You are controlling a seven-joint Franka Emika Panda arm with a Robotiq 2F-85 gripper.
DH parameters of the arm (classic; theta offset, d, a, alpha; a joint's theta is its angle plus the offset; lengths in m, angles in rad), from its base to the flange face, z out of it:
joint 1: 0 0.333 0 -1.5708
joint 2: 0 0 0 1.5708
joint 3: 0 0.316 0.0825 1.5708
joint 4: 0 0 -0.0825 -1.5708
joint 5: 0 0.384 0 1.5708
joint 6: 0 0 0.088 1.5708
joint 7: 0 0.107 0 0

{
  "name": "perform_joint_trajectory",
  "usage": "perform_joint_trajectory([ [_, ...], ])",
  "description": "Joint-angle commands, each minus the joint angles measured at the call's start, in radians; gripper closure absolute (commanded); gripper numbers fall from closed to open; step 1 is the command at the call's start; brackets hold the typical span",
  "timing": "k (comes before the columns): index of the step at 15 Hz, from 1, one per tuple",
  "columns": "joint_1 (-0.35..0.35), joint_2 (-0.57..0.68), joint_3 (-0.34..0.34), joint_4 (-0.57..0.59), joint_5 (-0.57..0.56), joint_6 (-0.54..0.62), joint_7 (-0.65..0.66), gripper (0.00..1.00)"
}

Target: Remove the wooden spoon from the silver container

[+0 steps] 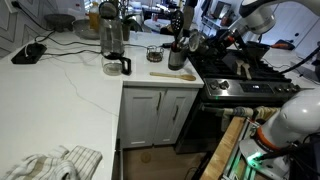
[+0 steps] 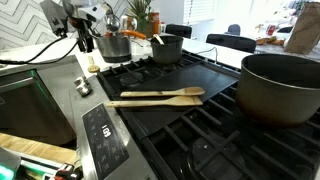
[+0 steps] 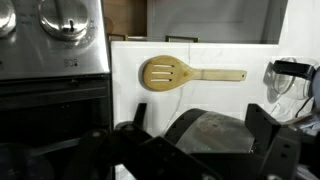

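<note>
The wooden spoon (image 1: 169, 74) is light tan with a slotted bowl and lies flat on the white counter, just in front of the silver container (image 1: 177, 57). Dark utensils stand in that steel cup. In the wrist view the spoon (image 3: 190, 74) lies beyond the cup (image 3: 205, 138), which sits low between my two fingers. My gripper (image 3: 197, 125) is open and empty, its fingers spread to either side of the cup. In an exterior view the gripper (image 1: 192, 42) hovers at the cup's stove side. In an exterior view it (image 2: 80, 28) shows at the far left.
A glass carafe with a black handle (image 1: 113, 55) and a small wire basket (image 1: 154, 53) stand left of the cup. The stove (image 1: 245, 75) is to its right. Two wooden utensils (image 2: 155, 96) lie on the griddle beside pots (image 2: 280, 85). A cloth (image 1: 55, 163) lies on the near counter.
</note>
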Motion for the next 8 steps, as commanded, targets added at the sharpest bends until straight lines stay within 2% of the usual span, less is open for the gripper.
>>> perform_joint_trajectory([
  [1,-0.018,-0.141,0.04,-0.02,-0.193,-0.085,0.159,0.0],
  [5,0.0,-0.246,0.07,0.009,-0.317,-0.245,0.196,0.0],
  [8,0.028,-0.299,0.071,0.037,-0.355,-0.349,0.132,0.0],
])
